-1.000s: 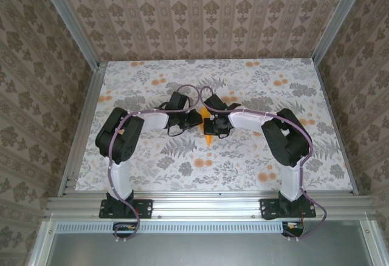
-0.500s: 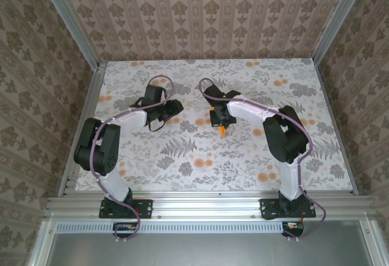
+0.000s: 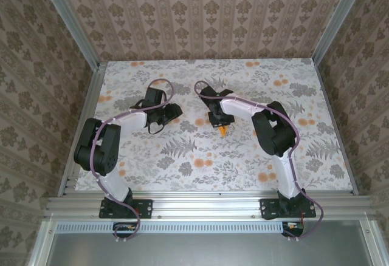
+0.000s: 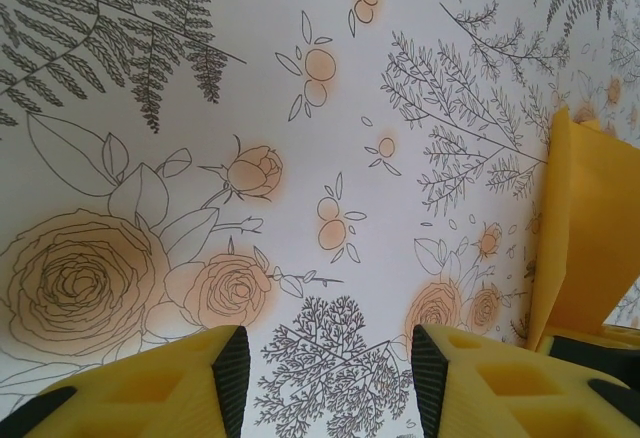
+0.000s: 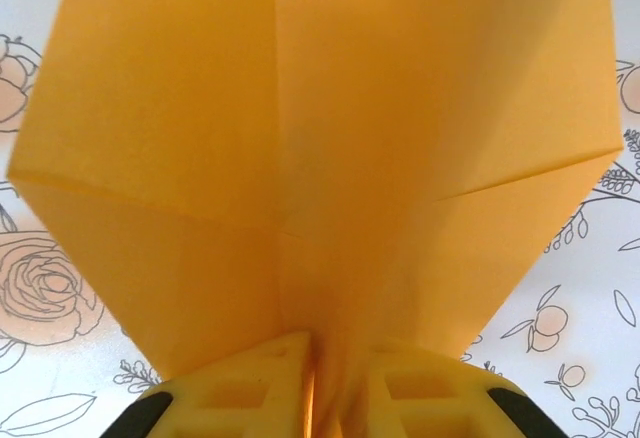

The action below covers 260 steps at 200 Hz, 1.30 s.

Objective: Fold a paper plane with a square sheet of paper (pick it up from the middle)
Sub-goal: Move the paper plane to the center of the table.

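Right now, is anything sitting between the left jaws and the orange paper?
Nothing visible. Flowered tablecloth alone lies between the open left jaws and the folded orange paper, which the right jaws pinch.

Overhead view. Floral-printed table (image 3: 182, 169), enclosed by patterned walls (image 3: 200, 17) and an aluminium frame (image 3: 200, 204). Left arm (image 3: 100, 147): elbow folded at 8 o'clock of the table's centre, forearm running toward 2-3 o'clock to the left gripper (image 3: 173, 110), which points toward 3 o'clock. Right arm (image 3: 273, 133): elbow at 3 o'clock of centre, forearm reaching toward 10 o'clock, right gripper (image 3: 220, 119) turned down toward the cloth. Paper plane (image 3: 223, 130): an orange point protruding from beneath the right gripper toward 6 o'clock. The left gripper lies apart from the right, at its 9 o'clock; jaw spacing is not resolvable.
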Each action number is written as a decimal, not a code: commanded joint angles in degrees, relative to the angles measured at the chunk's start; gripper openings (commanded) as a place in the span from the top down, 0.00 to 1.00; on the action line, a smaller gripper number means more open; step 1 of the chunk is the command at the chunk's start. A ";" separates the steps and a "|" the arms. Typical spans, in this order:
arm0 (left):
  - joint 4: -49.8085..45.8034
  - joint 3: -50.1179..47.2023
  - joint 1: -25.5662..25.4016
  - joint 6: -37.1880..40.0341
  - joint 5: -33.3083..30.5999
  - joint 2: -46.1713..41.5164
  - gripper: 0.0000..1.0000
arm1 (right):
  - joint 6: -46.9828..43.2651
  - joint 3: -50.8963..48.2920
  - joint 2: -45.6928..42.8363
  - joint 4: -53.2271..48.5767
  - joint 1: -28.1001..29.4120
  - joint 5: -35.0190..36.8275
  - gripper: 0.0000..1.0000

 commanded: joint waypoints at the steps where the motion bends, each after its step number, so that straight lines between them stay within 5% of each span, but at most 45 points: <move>1: -0.56 -0.81 0.03 0.78 -0.71 -0.41 0.51 | -0.63 0.06 2.97 -2.42 0.58 2.72 0.85; 106: -6.10 -1.03 0.12 2.64 -8.26 -6.29 0.50 | -3.35 1.07 -0.40 0.76 1.54 1.28 0.90; 157: -8.55 -2.17 0.38 3.12 -12.42 -9.80 0.49 | -2.53 1.71 1.10 2.08 1.55 -0.71 0.84; 181: -10.63 -2.26 0.59 3.85 -15.15 -12.32 0.48 | -1.53 1.92 -0.48 1.45 1.59 -0.66 0.76; 260: -21.60 -1.62 3.72 9.64 -33.00 -27.01 0.31 | -1.63 -9.32 -27.87 8.99 -0.11 6.31 0.16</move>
